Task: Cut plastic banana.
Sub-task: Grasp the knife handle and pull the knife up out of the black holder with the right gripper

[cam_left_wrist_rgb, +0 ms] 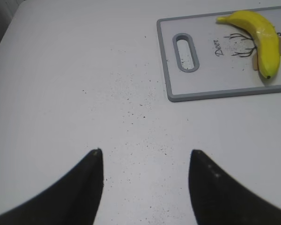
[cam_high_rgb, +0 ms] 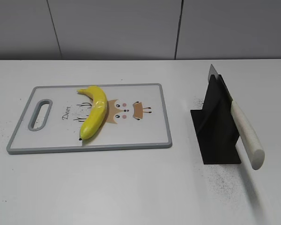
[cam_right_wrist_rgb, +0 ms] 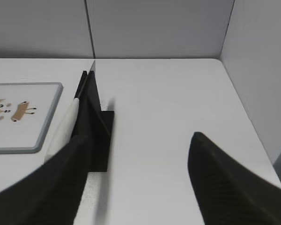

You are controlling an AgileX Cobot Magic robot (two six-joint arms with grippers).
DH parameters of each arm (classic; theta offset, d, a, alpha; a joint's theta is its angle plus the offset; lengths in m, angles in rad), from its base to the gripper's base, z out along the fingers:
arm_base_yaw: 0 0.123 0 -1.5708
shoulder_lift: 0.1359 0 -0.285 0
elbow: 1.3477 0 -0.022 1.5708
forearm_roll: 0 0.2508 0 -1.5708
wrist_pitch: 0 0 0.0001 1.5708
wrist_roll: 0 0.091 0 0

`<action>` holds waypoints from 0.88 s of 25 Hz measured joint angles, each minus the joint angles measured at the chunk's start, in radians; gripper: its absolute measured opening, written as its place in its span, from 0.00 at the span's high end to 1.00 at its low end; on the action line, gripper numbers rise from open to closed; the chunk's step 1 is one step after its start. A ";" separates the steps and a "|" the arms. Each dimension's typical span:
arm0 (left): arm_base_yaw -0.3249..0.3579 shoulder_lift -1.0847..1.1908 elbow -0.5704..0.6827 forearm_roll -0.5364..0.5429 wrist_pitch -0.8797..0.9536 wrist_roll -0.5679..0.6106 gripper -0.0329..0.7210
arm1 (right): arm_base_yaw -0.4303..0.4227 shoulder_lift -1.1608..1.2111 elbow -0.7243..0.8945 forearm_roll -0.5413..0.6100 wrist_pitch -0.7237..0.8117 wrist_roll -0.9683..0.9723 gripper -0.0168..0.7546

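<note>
Banana (cam_high_rgb: 94, 111) lies whole on the cutting board (cam_high_rgb: 150, 140), just right of the board's handle slot, uncut. Exterior view: knife (cam_high_rgb: 243, 131) rests slanted in a black stand (cam_high_rgb: 215, 136), well right of the board, pale handle pointing toward the camera; no arms in view. White table (cam_high_rgb: 131, 187) with dark specks, grey panel wall behind.

Left wrist view: left gripper (cam_left_wrist_rgb: 145, 161) hovers over bare table off the board's handle end, fingers spread, nothing held; banana at the board's far side.

Right wrist view: right gripper (cam_right_wrist_rgb: 138, 147) hovers on the near side of the stand, fingers spread, empty. Judgement: first step is grabbing the knife, so close squarely on the pale handle, lift along the slot, avoid tipping the stand.
</note>
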 joint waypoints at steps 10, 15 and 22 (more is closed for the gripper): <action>0.000 0.000 0.000 0.000 0.000 0.000 0.25 | 0.000 0.524 -0.208 0.065 0.137 -0.029 0.31; 0.000 0.000 0.000 0.000 0.000 0.001 0.26 | 0.057 0.741 -0.302 0.066 0.197 -0.035 0.31; 0.000 0.000 0.000 0.000 0.000 0.000 0.27 | 0.210 1.016 -0.420 0.068 0.233 -0.001 0.31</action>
